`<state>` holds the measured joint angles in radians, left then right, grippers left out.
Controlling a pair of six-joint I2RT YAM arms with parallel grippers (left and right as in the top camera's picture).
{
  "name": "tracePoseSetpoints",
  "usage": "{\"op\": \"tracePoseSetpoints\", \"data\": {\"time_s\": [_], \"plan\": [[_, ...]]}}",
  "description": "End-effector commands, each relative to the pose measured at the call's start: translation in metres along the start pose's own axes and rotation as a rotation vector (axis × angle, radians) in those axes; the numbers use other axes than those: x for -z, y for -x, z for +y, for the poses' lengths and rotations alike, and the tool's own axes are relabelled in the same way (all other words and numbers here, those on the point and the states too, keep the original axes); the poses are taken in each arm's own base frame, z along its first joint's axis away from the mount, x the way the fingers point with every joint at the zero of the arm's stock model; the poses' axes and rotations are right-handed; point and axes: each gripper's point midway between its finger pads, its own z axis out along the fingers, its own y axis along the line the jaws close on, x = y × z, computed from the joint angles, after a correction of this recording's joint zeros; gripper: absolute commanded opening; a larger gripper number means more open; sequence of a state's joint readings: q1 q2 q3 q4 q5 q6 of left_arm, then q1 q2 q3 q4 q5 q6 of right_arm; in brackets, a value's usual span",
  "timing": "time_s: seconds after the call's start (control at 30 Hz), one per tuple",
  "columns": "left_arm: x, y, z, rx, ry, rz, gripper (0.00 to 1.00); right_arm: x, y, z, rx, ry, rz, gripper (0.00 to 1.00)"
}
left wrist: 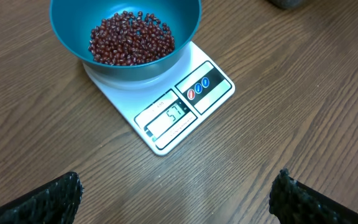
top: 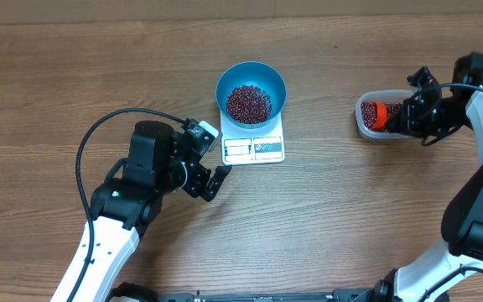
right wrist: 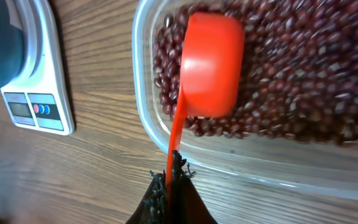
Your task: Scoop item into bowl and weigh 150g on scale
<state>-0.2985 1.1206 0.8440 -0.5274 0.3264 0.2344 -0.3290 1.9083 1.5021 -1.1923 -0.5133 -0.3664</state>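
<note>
My left end effector (left wrist: pixel 176 208) stands wide with nothing between its fingers, hanging over the bare tabletop (left wrist: pixel 291 112). Just ahead of it lies the scale (left wrist: pixel 166 118), its display edge turned toward me and digits showing. On the far part of the scale's platform sits the bowl (left wrist: pixel 185 25), upright, with a loose heap of beans (left wrist: pixel 131 38) covering its bottom.

My right end effector (right wrist: pixel 169 186) is pinched tight on the thin handle of an orange scoop (right wrist: pixel 211 65). The handle runs away from my fingers and over the rim of a clear container (right wrist: pixel 143 118). The scoop's cup lies among the beans that fill the container, its outer side toward my camera. The container stands on the tabletop, well apart from the scale.
</note>
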Motion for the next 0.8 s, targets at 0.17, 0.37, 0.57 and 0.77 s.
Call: {"op": "tracePoseSetpoints", "data": {"time_s": [0.17, 0.37, 0.57, 0.77], "plan": [[-0.002, -0.002, 0.001, 0.020, -0.005, 0.006, 1.00, -0.018, -0.010, 0.018, -0.043, 0.155, 0.016, 0.04], [-0.002, -0.002, 0.001, 0.020, -0.005, 0.006, 1.00, -0.007, -0.004, 0.017, -0.109, 0.234, -0.038, 0.04], [-0.002, -0.002, 0.001, 0.020, -0.005, 0.006, 1.00, 0.010, -0.004, 0.003, -0.187, 0.287, -0.084, 0.04], [-0.002, -0.002, 0.001, 0.020, -0.005, 0.006, 1.00, 0.021, -0.008, -0.012, -0.255, 0.328, -0.129, 0.04]]}}
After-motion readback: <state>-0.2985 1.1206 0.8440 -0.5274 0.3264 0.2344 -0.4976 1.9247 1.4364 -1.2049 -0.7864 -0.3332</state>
